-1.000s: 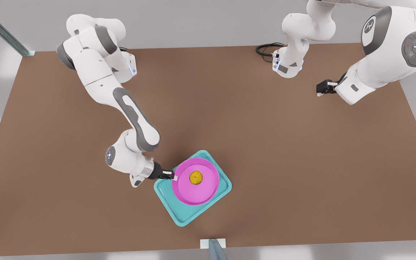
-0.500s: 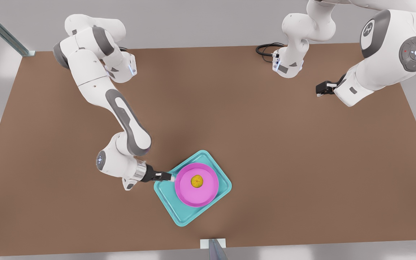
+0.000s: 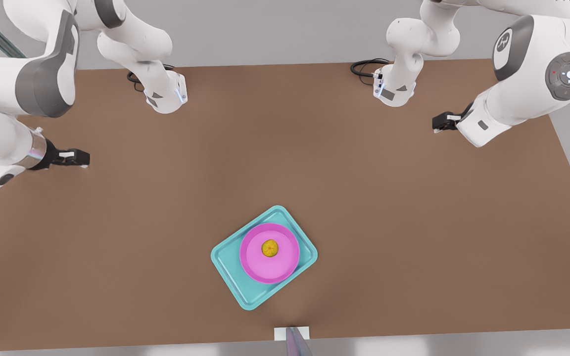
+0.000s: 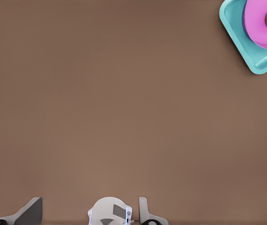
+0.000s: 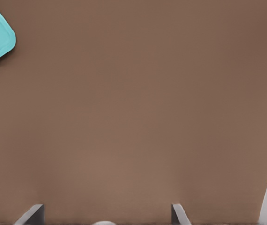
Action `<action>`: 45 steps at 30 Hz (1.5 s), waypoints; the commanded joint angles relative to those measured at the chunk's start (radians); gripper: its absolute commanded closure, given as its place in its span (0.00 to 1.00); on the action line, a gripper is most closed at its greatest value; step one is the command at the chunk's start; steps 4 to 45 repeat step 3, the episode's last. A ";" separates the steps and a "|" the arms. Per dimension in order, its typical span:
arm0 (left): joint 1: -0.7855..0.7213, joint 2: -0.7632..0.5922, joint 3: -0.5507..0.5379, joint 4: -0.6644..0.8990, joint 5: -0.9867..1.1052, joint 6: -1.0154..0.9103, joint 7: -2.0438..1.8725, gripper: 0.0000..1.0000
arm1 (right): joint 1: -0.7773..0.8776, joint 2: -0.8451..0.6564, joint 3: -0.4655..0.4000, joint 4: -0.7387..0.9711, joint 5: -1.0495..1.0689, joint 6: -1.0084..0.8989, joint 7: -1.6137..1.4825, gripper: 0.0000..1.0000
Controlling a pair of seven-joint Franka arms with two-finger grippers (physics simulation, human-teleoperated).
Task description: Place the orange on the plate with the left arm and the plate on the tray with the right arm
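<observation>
Tray (image 3: pixel 230 277) lies diagonally, plate (image 3: pixel 280 269) on it

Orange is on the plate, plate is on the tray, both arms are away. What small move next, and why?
Probably none beyond parking: the orange sits on the plate, which lies inside the tray. The left gripper, at the front view's right, and the right gripper, at its left, hang clear, jaws open, so the task looks done.
</observation>
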 commanded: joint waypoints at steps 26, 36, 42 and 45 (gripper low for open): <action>0.000 0.000 0.000 0.001 0.000 0.002 0.000 0.00 | -0.006 -0.010 0.000 -0.015 -0.033 -0.042 -0.032 0.00; 0.000 0.000 0.000 0.001 0.000 0.002 0.000 0.00 | -0.006 -0.010 0.000 -0.015 -0.033 -0.042 -0.032 0.00; 0.000 0.000 0.000 0.001 0.000 0.002 0.000 0.00 | -0.006 -0.010 0.000 -0.015 -0.033 -0.042 -0.032 0.00; 0.000 0.000 0.000 0.001 0.000 0.002 0.000 0.00 | -0.006 -0.010 0.000 -0.015 -0.033 -0.042 -0.032 0.00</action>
